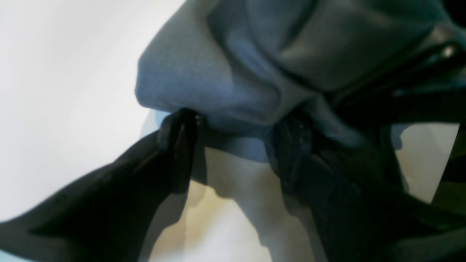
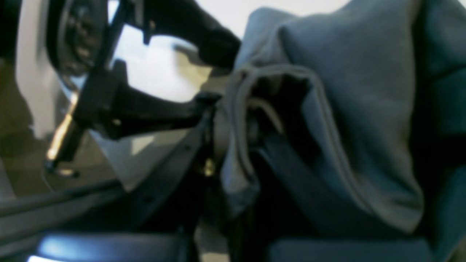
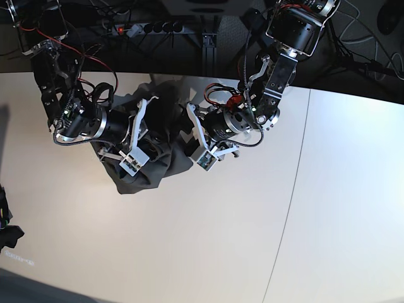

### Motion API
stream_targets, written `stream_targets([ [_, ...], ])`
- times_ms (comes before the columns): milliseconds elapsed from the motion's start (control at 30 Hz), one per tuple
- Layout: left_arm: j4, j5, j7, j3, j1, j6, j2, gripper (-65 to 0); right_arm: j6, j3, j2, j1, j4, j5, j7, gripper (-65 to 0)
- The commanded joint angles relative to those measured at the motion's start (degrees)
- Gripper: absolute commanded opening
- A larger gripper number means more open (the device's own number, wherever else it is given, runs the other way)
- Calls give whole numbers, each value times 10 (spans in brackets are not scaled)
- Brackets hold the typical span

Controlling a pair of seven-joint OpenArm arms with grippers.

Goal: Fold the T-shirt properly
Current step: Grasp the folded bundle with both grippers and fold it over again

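The dark olive-grey T-shirt (image 3: 161,142) hangs bunched in a heap between my two arms, above the white table (image 3: 189,240). My left gripper (image 1: 235,145) stands open, its two dark fingers spread wide with a bulge of T-shirt (image 1: 218,72) resting against the tips. From the right wrist view those same fingertips (image 2: 218,47) touch the cloth's edge. My right gripper (image 2: 255,153) is shut on the T-shirt (image 2: 364,109), with a stitched hem folded over it and its fingers mostly buried in fabric. In the base view the left gripper (image 3: 188,136) and right gripper (image 3: 144,140) sit close together.
A small black object (image 3: 9,232) lies at the table's left edge. A seam (image 3: 293,196) runs down the table on the right. Cables and a power strip (image 3: 148,28) sit behind the far edge.
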Motion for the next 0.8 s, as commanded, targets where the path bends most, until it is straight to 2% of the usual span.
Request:
stream_targets([
  [0, -13, 25, 69, 3, 9, 5, -1, -271, 41, -2, 6, 8, 10, 9, 7, -598],
  [67, -13, 25, 69, 3, 1, 5, -1, -271, 41, -9, 6, 9, 10, 9, 7, -445],
  [133, -13, 25, 70, 3, -9, 5, -1, -271, 41, -10, 4, 9, 10, 9, 9, -375],
  [300, 1, 22, 98, -16, -25, 6, -1, -271, 41, -10, 3, 9, 11, 9, 9, -372],
  [433, 21, 14, 109, -73, -25, 6, -1, -271, 41, -10, 3, 9, 19, -2, 15, -372],
  [600, 41, -37, 135, -150, -25, 5, -1, -272, 41, -10, 2, 9, 50, -7, 18, -372],
  [767, 47, -50, 141, -206, -25, 5, -6, -272, 41, -16, -34, 10, 55, 21, 17, -372],
])
